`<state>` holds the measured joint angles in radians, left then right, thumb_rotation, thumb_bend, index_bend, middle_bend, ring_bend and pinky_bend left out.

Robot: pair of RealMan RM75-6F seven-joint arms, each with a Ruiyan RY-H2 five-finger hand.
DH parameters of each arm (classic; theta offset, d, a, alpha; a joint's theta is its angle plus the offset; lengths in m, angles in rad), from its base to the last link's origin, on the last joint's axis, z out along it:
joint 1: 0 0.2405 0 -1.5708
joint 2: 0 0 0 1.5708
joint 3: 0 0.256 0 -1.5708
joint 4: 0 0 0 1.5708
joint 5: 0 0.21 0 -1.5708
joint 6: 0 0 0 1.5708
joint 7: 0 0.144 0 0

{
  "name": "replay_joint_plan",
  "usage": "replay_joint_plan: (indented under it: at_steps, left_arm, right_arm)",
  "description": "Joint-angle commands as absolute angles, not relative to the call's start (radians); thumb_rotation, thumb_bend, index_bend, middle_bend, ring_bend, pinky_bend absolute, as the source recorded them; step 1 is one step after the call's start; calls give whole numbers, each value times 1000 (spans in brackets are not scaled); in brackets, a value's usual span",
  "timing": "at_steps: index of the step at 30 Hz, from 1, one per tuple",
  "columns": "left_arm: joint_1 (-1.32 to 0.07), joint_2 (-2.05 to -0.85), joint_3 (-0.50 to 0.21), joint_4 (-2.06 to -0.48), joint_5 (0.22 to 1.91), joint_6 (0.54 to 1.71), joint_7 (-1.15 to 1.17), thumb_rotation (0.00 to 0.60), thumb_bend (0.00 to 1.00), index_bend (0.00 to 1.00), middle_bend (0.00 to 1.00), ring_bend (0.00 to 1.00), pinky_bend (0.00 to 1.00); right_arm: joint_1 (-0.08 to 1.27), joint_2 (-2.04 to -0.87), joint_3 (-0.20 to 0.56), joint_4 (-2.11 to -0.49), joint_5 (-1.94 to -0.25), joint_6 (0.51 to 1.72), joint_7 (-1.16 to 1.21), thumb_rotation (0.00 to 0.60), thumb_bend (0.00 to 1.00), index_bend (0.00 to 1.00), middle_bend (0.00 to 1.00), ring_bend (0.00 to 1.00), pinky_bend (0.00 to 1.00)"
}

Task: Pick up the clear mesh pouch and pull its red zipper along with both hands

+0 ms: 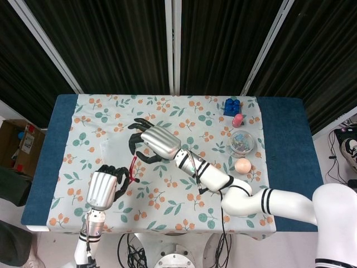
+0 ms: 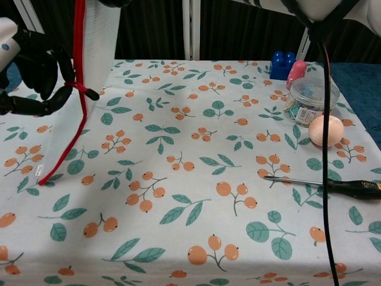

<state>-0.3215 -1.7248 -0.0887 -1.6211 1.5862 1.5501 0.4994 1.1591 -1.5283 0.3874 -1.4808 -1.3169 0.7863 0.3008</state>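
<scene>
The clear mesh pouch (image 2: 100, 42) hangs almost upright over the table's left side, and its lower corner touches the cloth. Its red zipper (image 2: 78, 53) runs down the left edge; the zipper (image 1: 133, 166) shows in the head view as a short red line. My right hand (image 1: 155, 143) holds the pouch's top end, out of the chest view's upper edge. My left hand (image 2: 34, 72) pinches the red zipper partway down between thumb and finger. In the head view the left hand (image 1: 104, 187) sits below and left of the right one.
At the back right stand a blue brick (image 2: 282, 64), a pink piece (image 2: 296, 72), a clear jar (image 2: 312, 98) and a peach ball (image 2: 327, 130). A black-handled screwdriver (image 2: 333, 186) lies near the right front. The right arm's cable (image 2: 324, 149) hangs over that side.
</scene>
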Motion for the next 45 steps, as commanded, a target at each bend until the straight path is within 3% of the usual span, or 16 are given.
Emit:
replay_joint_plan:
  at_steps: [1,17,32,35,37,39,42,45]
  left_arm:
    - [-309,-1724,-82,-1595,1562,1535,486,600,469,757,714,620,560]
    - [-312,-1712,-109,-1453,1355,1356,445,600,474,758,708,619,560]
    - [-327,-1634,-125,-1525,1174,1225,506,600,474,726,684,599,545]
    - [-328,-1609,-127,-1555,1161,1219,498,600,448,557,616,537,528]
    - [-329,-1581,-130,-1593,1134,1202,500,600,326,322,492,431,496]
    - [-327,-1548,-141,-1640,1117,1200,481,600,242,201,382,351,485]
    - [-317,-1496,-149,-1700,1118,1210,442,600,195,149,262,249,457]
    - [-304,-1448,-147,-1750,1133,1229,412,600,180,144,228,214,408]
  right_arm:
    - [1145,-1509,386,-1495,-1323,803,311,600,578,903,450,135,59]
    - [1066,-1411,356,-1554,-1371,871,394,600,578,912,461,145,62]
    - [1043,-1413,327,-1523,-1393,893,433,600,578,913,467,151,69]
    - [1039,-1420,316,-1516,-1397,894,438,600,577,913,467,151,69]
    - [1035,-1424,308,-1511,-1401,897,441,600,577,913,467,151,70]
    - [1027,-1428,292,-1506,-1408,898,440,600,576,911,466,151,70]
    - [1010,-1435,254,-1501,-1422,895,433,600,576,903,454,151,70]
    - [988,-1440,210,-1492,-1436,890,427,600,572,863,431,150,67]
